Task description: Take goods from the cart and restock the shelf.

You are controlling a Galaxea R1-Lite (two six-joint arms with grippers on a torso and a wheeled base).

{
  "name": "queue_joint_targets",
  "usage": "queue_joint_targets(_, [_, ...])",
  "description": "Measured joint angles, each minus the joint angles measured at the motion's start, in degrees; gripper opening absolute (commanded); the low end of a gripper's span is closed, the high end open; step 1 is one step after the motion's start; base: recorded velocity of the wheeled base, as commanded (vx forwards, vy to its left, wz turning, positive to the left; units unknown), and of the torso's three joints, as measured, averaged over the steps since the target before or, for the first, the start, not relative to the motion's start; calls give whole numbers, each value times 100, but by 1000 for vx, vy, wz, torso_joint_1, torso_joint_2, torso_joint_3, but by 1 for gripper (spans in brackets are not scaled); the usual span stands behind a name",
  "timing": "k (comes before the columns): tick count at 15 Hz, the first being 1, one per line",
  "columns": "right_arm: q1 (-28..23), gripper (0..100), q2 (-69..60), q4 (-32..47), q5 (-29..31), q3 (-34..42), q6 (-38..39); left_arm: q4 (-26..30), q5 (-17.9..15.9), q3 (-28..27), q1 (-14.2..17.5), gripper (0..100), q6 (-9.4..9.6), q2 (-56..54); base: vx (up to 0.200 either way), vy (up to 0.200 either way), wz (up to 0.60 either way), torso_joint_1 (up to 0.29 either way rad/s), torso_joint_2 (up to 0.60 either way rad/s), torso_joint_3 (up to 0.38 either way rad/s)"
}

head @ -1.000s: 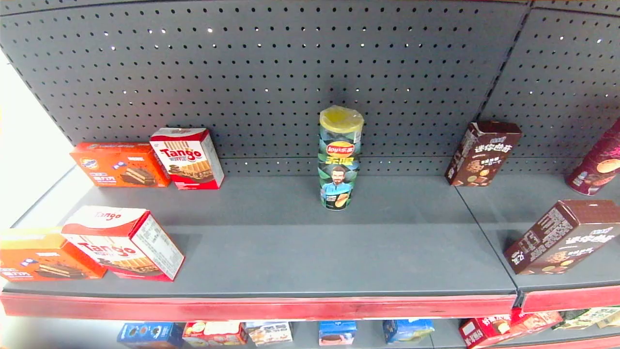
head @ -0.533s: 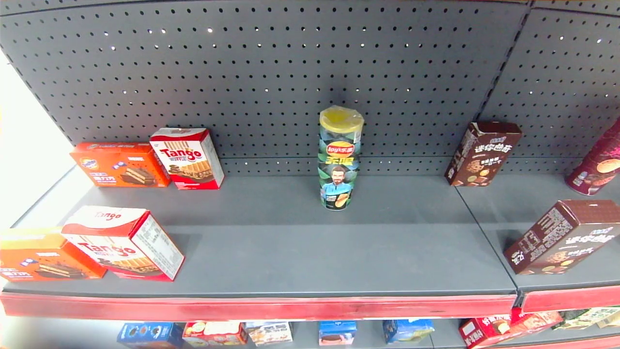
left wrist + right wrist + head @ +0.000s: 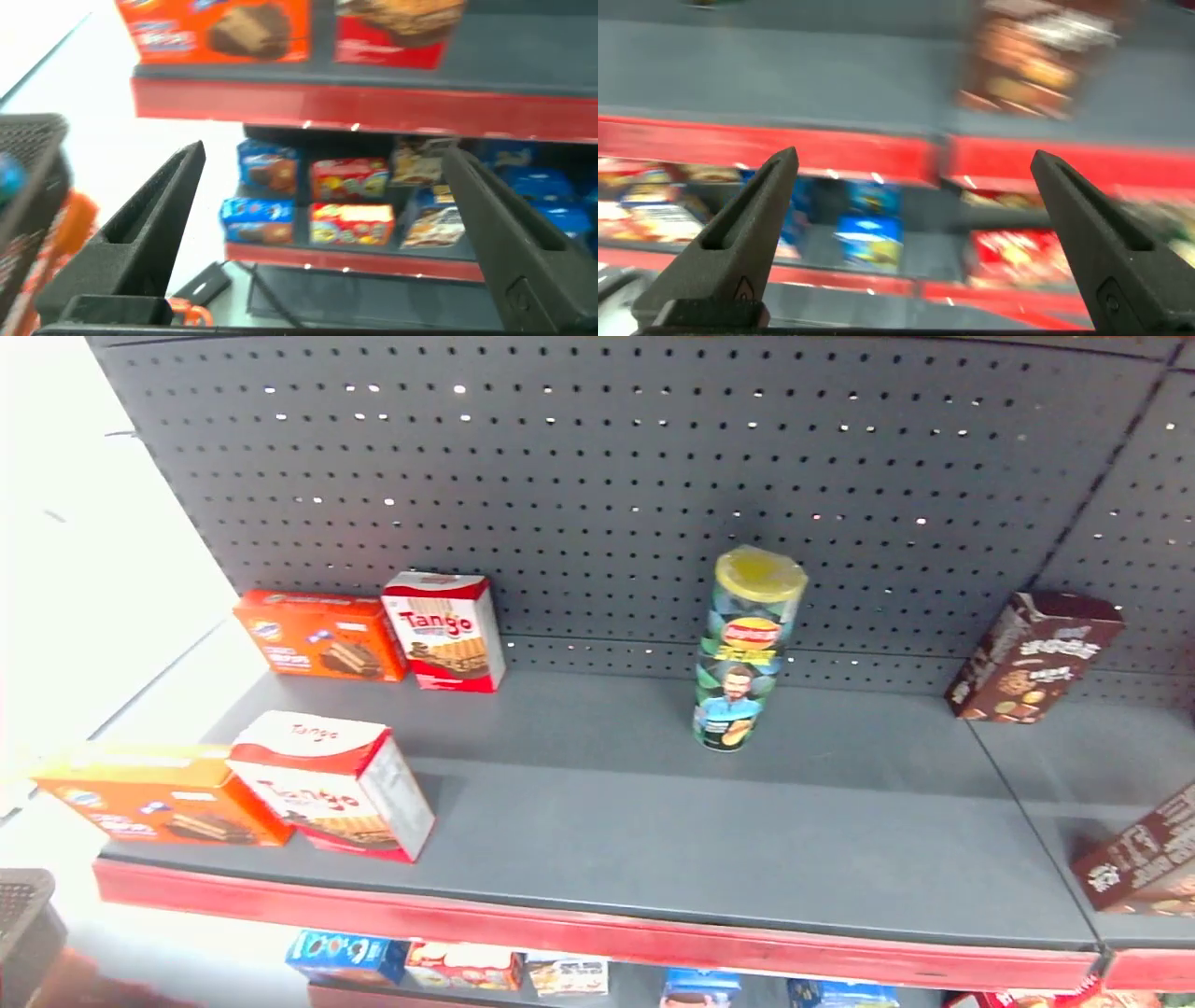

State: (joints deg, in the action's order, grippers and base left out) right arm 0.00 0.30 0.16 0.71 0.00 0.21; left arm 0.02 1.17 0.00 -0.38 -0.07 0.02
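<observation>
Standing by the shelf (image 3: 560, 922), a mesh basket (image 3: 23, 905) is cropped.

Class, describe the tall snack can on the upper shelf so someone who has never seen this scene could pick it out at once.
Find the grey shelf with the red front edge. Toward its back, right of the rear red-and-white wafer box, stands the snack can. Everything else seen on this shelf is a box; it alone is an upright cylinder with a yellow lid.
</observation>
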Motion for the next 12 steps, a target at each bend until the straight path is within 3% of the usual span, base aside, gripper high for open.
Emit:
queue_joint_targets(5, [0,100,-1,2,0,0,-2,-2,-9,0,2,100,5,0,0,0,600,0,1,0])
queue_joint_targets(12, [0,100,-1,-6,18,0,-2,-2,-52,0,5,100,17,0,0,0,0,0,0,0])
